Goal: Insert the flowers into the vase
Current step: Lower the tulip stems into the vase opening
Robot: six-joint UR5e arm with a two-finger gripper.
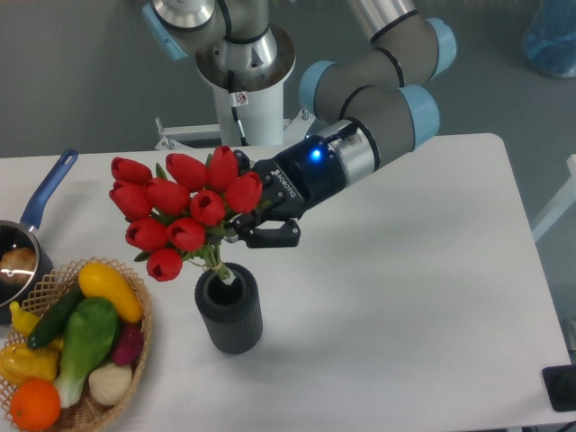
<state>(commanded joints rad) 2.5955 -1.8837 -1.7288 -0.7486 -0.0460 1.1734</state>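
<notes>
Fingers of the gripper [241, 230] were clamped on the flowers [180, 214], pinching the bunch just under the heads, where the stems were bound; that hold kept the lower stems free to point downward. Going from largest to smallest: the white tabletop [405, 297] carried everything. The wicker basket [117, 396] of toy vegetables sat at its front left corner, well clear of the work. The bunch leaned up and to the left of the fingers, so the red buds hung out past the vase on its left side while the stem ends reached down to the right. The vase [230, 310] stood upright directly below the fingers, and the stem tips appeared to hover just above its round mouth, not yet inserted.
</notes>
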